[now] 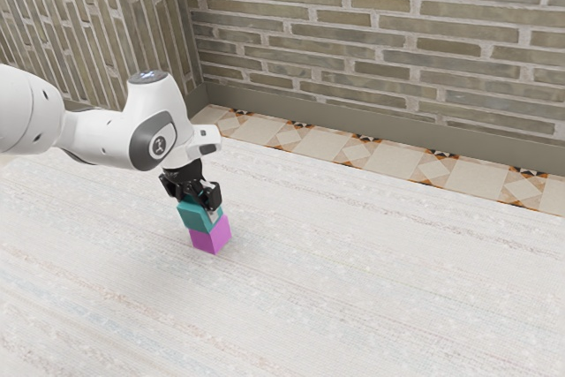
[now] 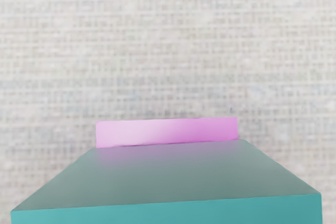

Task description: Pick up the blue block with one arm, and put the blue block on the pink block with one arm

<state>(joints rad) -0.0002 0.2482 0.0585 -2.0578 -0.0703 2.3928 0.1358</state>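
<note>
The blue block (image 1: pixel 192 215) sits on top of the pink block (image 1: pixel 210 234). The gripper (image 1: pixel 196 201) pinches the blue block. I think only letting go is left.

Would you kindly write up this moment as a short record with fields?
gripper: shut on the blue block, a finger on each side
blue block: teal in shade, upright, directly above the pink block
pink block: resting on the table
contact between blocks: looks touching, cannot tell for certain
task stage: placement, block not yet released
</note>
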